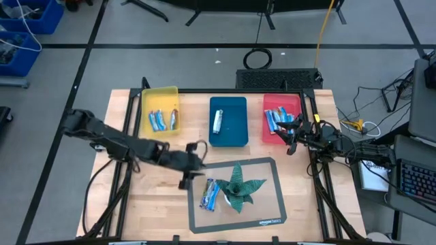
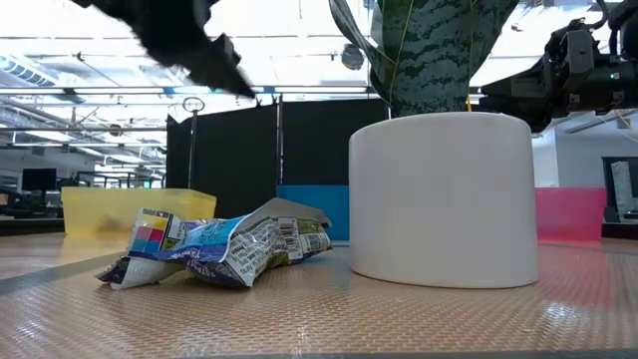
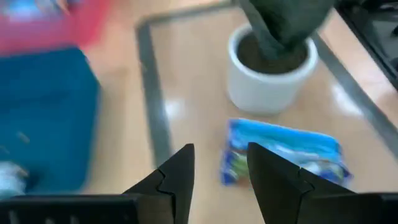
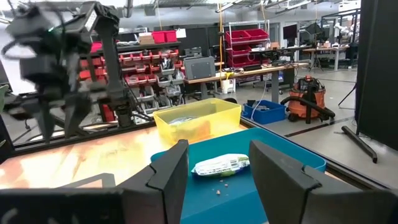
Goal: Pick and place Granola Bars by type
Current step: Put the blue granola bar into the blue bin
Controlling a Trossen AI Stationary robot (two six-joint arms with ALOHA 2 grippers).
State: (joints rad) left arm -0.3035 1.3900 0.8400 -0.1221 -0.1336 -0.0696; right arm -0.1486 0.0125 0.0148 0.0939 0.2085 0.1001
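Blue-wrapped granola bars (image 1: 209,194) lie on the grey-edged mat (image 1: 266,222) next to a potted plant (image 1: 238,185); they also show in the low view (image 2: 224,249) and the left wrist view (image 3: 283,157). More bars lie in the yellow tray (image 1: 163,120), the blue tray (image 1: 216,121) and the red tray (image 1: 274,120). My left gripper (image 1: 194,170) is open and empty, above the mat's far left corner, near the bars. My right gripper (image 1: 291,138) is open and empty above the red tray's near right corner.
Three trays stand in a row at the table's far side: yellow (image 1: 161,92), blue (image 1: 228,102), red (image 1: 283,99). The white plant pot (image 2: 444,194) stands on the mat right of the bars. Bare wood lies left and right of the mat.
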